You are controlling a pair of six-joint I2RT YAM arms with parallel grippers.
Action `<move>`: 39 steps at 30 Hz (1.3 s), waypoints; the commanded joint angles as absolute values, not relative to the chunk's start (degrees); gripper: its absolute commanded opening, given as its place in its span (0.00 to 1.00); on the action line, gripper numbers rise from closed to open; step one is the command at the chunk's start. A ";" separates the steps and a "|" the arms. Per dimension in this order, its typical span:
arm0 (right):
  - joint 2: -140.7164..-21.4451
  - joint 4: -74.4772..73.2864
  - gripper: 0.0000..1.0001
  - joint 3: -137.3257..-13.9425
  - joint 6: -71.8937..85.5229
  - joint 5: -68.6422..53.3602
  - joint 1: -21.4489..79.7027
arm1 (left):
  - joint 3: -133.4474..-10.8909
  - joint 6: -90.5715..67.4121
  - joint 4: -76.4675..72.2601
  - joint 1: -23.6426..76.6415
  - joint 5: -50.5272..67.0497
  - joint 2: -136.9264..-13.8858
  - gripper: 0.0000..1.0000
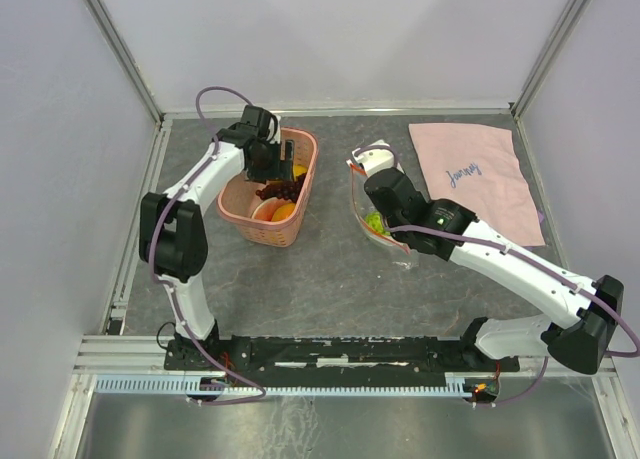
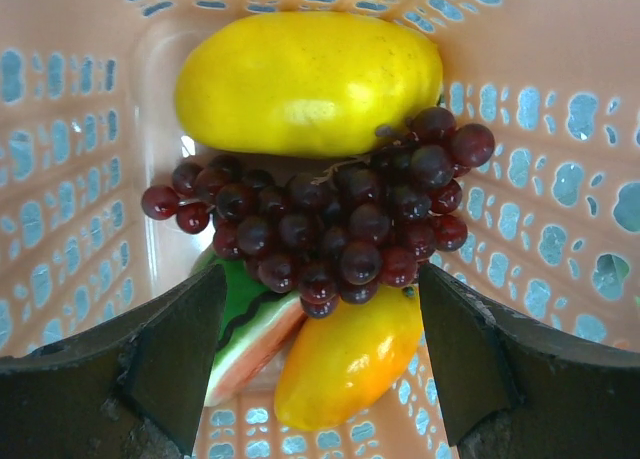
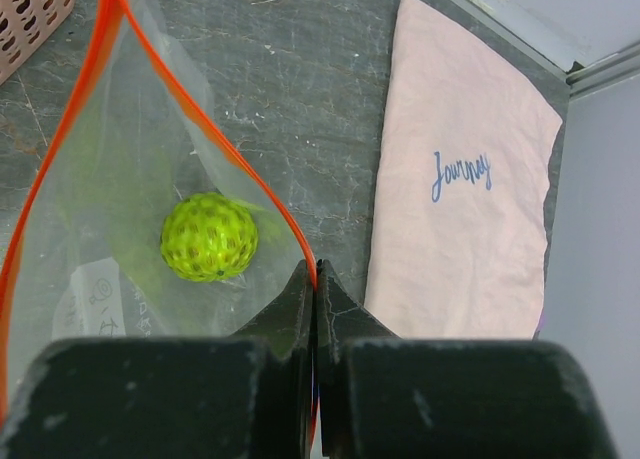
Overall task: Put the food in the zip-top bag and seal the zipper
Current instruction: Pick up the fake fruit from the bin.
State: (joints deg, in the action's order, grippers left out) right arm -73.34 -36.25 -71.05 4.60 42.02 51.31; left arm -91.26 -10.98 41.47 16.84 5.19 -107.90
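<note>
While the left claw (image 2: 322, 304) hangs spread wide inside the pink basket (image 2: 560, 129), gripping nothing, the dark grape bunch (image 2: 330, 224) lies just below it in the basket, on top of a yellow fruit (image 2: 305, 79), a yellow-orange fruit (image 2: 345, 364) and a red-white slice (image 2: 255, 344). To the right of the basket, the zip-top bag (image 3: 110, 159) is held up with the green round piece (image 3: 209, 236) inside. The right claw (image 3: 316, 279) is pressed together, pinching the bag's red-orange zipper (image 3: 300, 247). Farther right of the basket lies a pink cloth (image 1: 475, 179).
</note>
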 commanded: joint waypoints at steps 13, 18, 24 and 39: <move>-73.93 -34.05 0.01 -70.95 5.33 41.18 51.13 | -91.14 -13.26 39.56 18.59 6.66 -113.80 0.78; -74.15 -34.17 0.01 -70.92 5.46 41.22 51.15 | -90.43 -14.29 38.30 18.57 6.63 -113.50 0.69; -74.10 -34.35 0.01 -70.98 5.87 40.91 51.16 | -87.45 -16.26 35.35 18.55 5.11 -109.43 0.34; -73.04 -35.62 0.01 -72.30 6.32 40.91 51.17 | -74.55 -24.12 23.98 18.54 1.70 -91.84 0.03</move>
